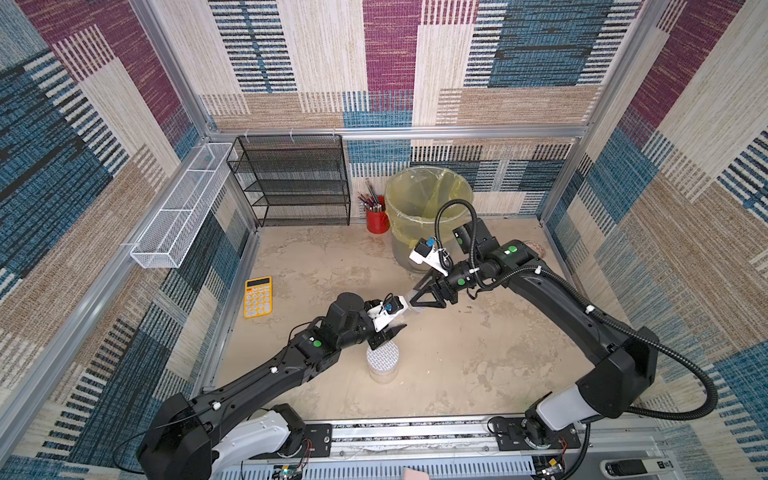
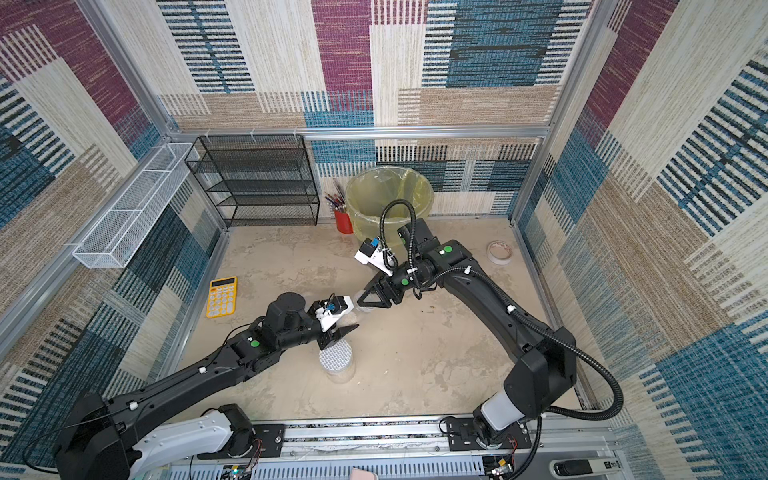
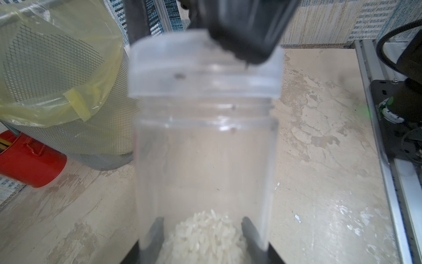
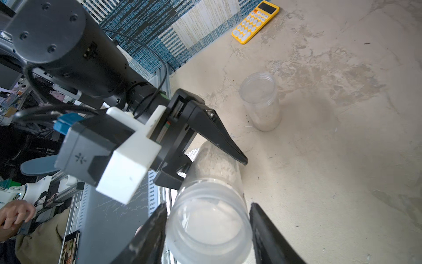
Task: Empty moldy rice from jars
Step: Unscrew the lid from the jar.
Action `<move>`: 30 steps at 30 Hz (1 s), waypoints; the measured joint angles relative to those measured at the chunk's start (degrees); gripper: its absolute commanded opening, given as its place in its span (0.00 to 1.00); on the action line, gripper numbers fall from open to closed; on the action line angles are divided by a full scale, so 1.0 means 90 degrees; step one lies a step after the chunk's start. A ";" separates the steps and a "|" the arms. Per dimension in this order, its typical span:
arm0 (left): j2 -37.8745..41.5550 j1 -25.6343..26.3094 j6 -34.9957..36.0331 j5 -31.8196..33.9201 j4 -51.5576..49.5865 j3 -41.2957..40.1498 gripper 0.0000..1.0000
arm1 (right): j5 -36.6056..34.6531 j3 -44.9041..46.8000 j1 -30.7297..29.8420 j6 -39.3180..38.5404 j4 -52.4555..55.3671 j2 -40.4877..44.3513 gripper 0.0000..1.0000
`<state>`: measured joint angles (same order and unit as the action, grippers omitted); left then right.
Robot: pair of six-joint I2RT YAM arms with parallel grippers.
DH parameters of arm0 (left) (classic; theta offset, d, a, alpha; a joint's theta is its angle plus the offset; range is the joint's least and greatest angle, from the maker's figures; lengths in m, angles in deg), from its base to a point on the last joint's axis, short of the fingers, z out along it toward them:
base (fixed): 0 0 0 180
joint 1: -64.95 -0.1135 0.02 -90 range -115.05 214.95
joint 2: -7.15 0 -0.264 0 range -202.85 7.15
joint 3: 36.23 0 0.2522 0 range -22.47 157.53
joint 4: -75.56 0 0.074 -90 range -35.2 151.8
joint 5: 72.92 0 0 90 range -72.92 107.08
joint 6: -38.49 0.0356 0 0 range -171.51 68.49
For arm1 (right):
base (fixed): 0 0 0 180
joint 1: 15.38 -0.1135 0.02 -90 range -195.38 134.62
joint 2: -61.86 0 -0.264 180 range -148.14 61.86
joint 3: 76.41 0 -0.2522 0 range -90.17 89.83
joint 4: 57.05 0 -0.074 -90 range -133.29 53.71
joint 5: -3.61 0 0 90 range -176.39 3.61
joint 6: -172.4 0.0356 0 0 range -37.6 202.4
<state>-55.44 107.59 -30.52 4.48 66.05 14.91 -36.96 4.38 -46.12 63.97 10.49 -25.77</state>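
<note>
While clamping jar, L gripper about half open

In both top views the held jar is almost wholly covered by the left wrist camera and the right gripper. In the left wrist view the jar's base and the rice are cut off by the picture's edge. The clear lid is blurred there, as are the right gripper's fingers, which are also cropped at the frame. In the right wrist view the lid and those fingers are cut by the edge — whether the lid is pressed cannot be told. The grid-lidded jar is partly overlapped by the left gripper. In a top view the tape roll is mostly hidden behind the right arm.
</note>
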 measured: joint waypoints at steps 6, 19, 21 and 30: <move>0.0027 0.0000 0.0000 -0.0019 0.0304 0.0000 0.00 | -0.0051 0.0097 -0.0017 0.0051 -0.0029 0.0131 0.64; 0.0117 0.0002 -0.0002 -0.0010 0.0338 -0.0012 0.00 | -0.0342 0.0148 0.0265 0.0622 -0.0622 0.0651 0.78; 0.0131 0.0002 -0.0002 0.0017 0.0352 -0.0012 0.00 | -0.0408 0.0187 0.0265 0.0746 -0.0685 0.0775 0.81; 0.0194 0.0002 0.0012 0.0097 0.0437 -0.0097 0.00 | -0.1384 -0.0080 0.0398 0.3560 -0.0561 0.1105 0.81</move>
<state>-53.69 107.61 -30.41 5.35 69.98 14.04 -49.42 3.66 -42.53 96.01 5.44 -15.83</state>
